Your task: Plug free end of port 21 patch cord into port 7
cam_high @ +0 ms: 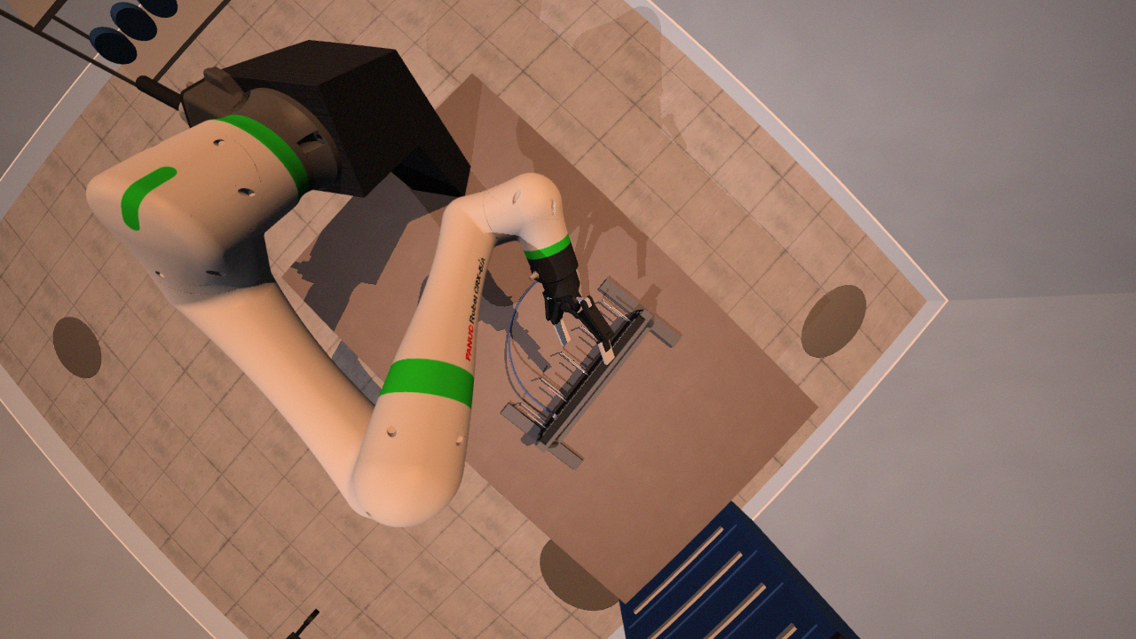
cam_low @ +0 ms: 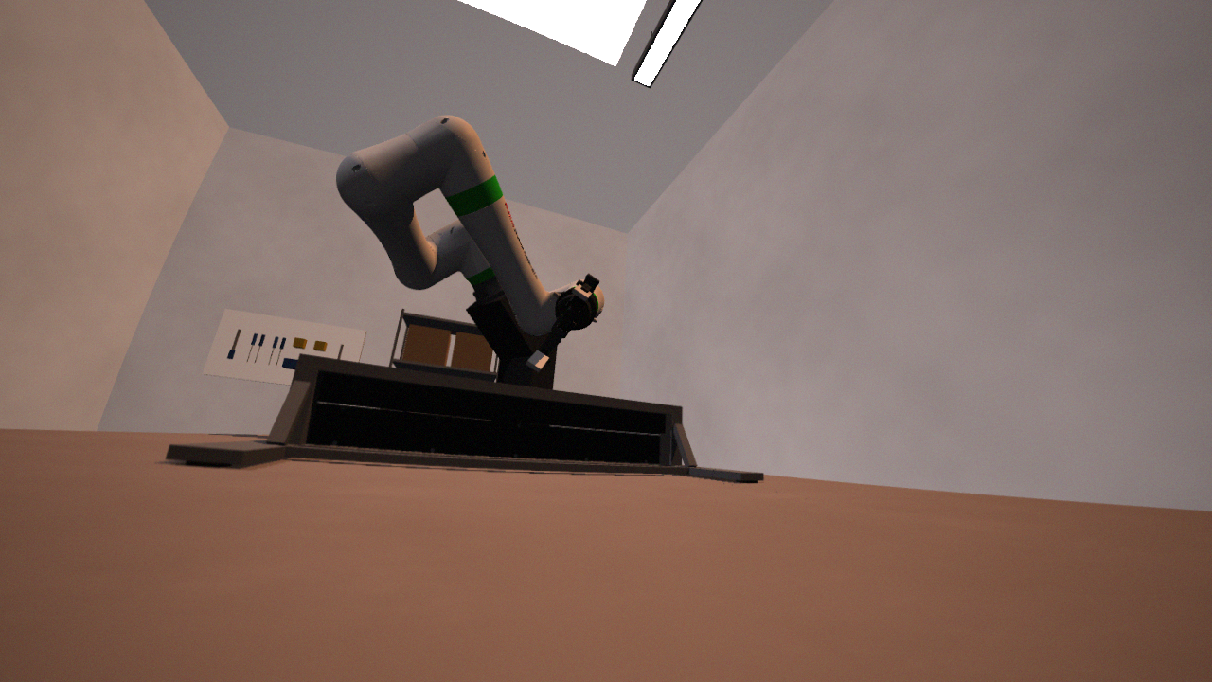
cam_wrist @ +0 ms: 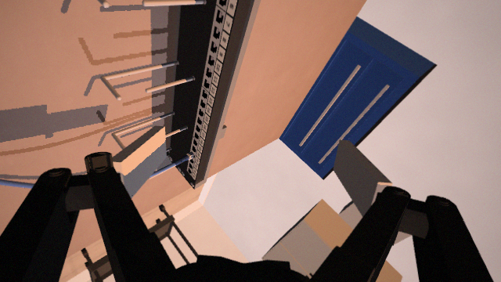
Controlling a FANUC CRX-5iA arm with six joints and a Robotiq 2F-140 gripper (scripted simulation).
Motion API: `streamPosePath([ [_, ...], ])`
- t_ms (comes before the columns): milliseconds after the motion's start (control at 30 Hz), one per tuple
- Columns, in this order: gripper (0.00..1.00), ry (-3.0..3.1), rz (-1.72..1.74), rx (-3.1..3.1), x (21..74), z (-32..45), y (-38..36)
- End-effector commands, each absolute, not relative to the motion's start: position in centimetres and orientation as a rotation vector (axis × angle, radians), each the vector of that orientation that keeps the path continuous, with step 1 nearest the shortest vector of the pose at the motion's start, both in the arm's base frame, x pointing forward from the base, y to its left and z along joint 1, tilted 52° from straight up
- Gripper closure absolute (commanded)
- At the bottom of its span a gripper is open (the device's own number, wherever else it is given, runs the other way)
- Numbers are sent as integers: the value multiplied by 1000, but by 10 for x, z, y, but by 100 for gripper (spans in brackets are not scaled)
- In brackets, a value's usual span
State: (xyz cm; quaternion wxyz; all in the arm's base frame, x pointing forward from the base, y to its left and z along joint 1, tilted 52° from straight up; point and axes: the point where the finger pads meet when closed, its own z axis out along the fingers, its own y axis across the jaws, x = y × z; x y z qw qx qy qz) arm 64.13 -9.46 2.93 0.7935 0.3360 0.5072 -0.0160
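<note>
Nearest the wrist camera, the gripper (cam_high: pixel 585 343) (cam_low: pixel 561 326) (cam_wrist: pixel 250 148) spreads its fingers fully, with nothing between them. That view shows the white number plates (cam_wrist: pixel 221 54) beside the ports; the exterior view shows the rack's (cam_high: pixel 591 384) (cam_low: pixel 491 386) (cam_wrist: pixel 188 51) other long side, standing on its feet. From above, the blue patch cord (cam_high: pixel 510 337) (cam_wrist: pixel 172 165) bows over the table (cam_high: pixel 674 445) (cam_low: pixel 593 576) (cam_wrist: pixel 266 82); one end meets the rack near its high-numbered end. Its free end is too small to place.
</note>
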Motion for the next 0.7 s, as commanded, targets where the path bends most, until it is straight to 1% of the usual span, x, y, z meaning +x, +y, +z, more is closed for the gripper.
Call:
streamPosePath([
  [0, 0, 1091, -34, 723, 641, 29, -94],
  [667, 0, 1102, -38, 746, 638, 26, -91],
])
